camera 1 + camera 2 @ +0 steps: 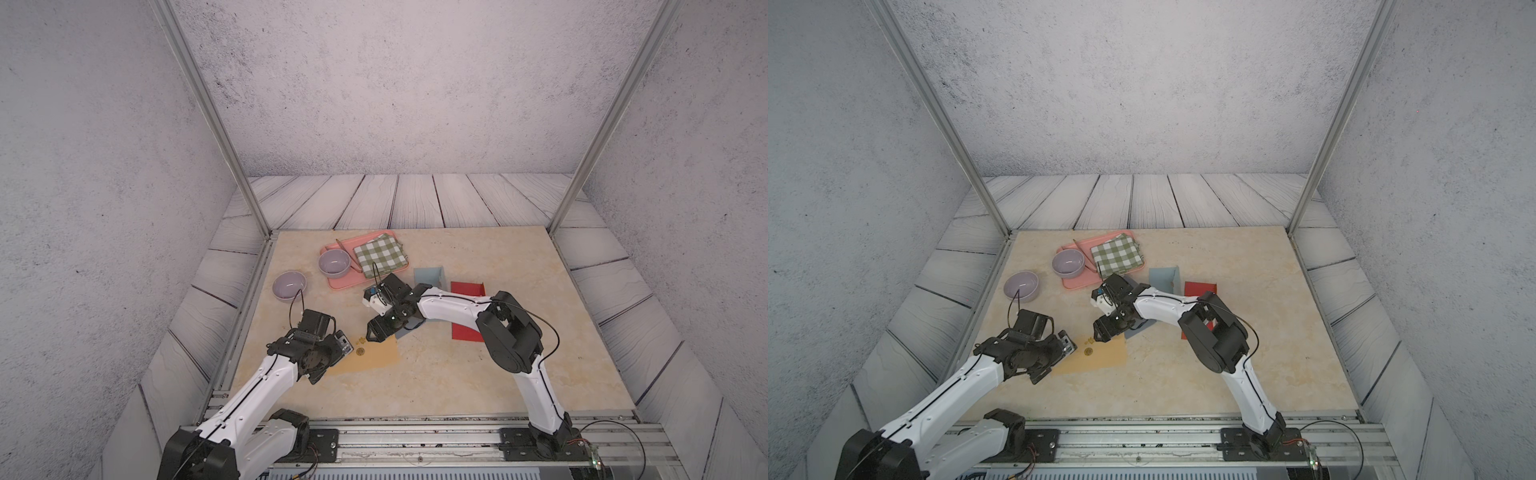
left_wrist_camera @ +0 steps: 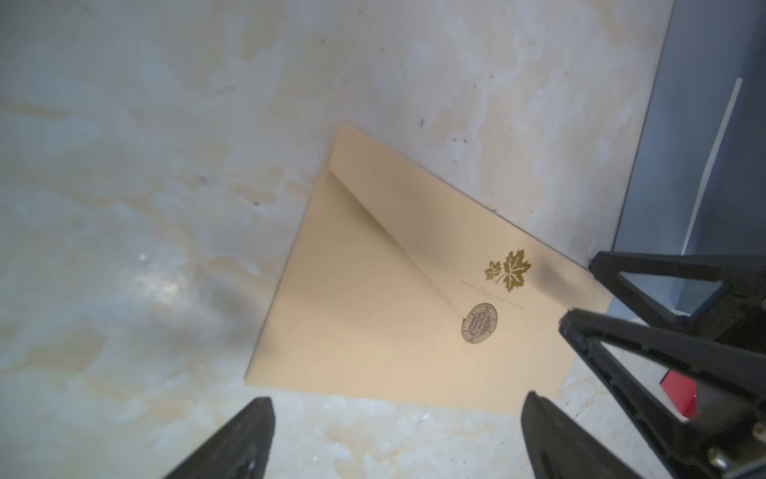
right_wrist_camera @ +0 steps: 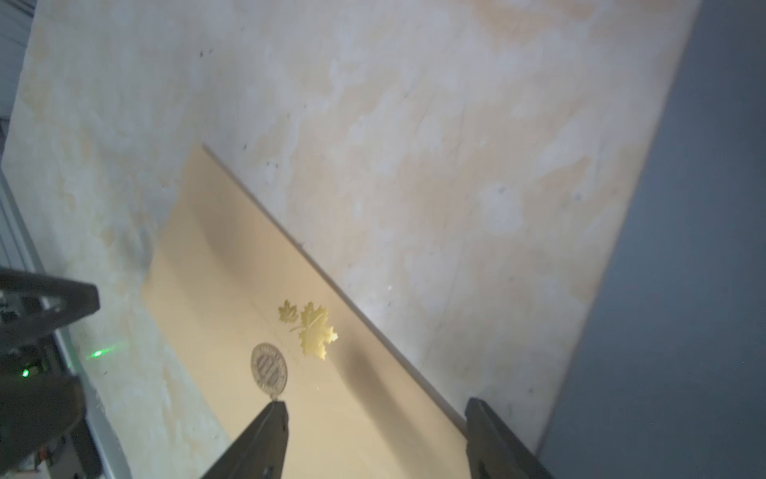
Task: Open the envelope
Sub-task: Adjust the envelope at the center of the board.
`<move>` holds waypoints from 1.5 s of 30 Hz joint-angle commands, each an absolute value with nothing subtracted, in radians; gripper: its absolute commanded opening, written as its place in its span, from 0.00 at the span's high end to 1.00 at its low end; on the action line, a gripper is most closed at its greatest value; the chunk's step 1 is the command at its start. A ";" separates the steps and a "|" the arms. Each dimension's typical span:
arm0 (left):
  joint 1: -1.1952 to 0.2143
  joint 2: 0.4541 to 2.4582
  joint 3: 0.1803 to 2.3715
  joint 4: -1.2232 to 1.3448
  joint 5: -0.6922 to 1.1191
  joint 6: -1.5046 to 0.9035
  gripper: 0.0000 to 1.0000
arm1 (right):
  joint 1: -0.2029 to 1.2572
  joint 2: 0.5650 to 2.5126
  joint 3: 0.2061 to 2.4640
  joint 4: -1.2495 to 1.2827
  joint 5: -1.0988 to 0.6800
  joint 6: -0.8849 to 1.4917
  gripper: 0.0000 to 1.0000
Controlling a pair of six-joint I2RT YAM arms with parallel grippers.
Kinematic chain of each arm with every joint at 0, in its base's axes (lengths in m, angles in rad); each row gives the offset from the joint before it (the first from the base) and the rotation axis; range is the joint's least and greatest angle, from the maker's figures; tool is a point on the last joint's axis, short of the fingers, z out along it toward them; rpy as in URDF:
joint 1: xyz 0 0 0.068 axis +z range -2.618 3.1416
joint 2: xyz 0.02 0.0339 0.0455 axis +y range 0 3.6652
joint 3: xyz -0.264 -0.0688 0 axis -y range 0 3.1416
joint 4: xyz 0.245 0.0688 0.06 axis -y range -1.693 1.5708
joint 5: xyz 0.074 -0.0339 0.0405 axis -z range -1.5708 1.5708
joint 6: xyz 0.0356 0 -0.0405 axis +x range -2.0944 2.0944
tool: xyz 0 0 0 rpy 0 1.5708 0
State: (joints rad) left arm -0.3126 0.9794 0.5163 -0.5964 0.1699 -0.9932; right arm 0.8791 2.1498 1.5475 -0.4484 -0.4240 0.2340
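A tan envelope (image 1: 376, 355) (image 1: 1100, 357) lies flat on the marble table, flap shut. Gold maple leaves (image 2: 509, 270) (image 3: 314, 327) are printed on the flap, and a round seal (image 2: 480, 323) (image 3: 268, 370) sits at its tip. My left gripper (image 1: 332, 366) (image 2: 398, 399) is open just off the envelope's left edge, over bare table. My right gripper (image 1: 370, 334) (image 3: 375, 403) is open and low over the envelope (image 3: 248, 298), with one fingertip (image 3: 278, 408) right beside the seal. Nothing is held between either pair of fingers.
A pink tray (image 1: 345, 283) at the back carries a lilac bowl (image 1: 333, 264) and a green checked cloth (image 1: 380, 254). A second lilac bowl (image 1: 289, 284) stands left of it. A blue-grey envelope (image 1: 428, 276) and a red envelope (image 1: 467, 289) lie behind my right arm.
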 commanded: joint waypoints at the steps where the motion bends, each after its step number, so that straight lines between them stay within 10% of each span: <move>1: -0.315 0.946 0.492 -0.643 0.126 -1.039 0.02 | 0.897 2.114 1.444 -0.534 -0.505 0.211 0.30; 11: -0.314 0.970 0.457 -0.593 0.125 -1.062 0.02 | 0.970 2.063 1.441 -0.618 -0.579 0.115 0.31; 19: -0.313 1.043 0.459 -0.484 0.129 -0.999 0.01 | 0.818 1.727 1.165 -0.369 -0.105 0.391 0.29; 45: -0.252 1.192 0.477 -0.314 0.146 -0.838 0.01 | 0.655 1.886 1.199 -0.259 -0.465 0.370 0.19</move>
State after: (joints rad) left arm -0.2684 1.1599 0.4786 -0.3267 0.1349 -0.8642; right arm 0.6403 1.9259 1.2255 -0.2634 -0.4068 0.3824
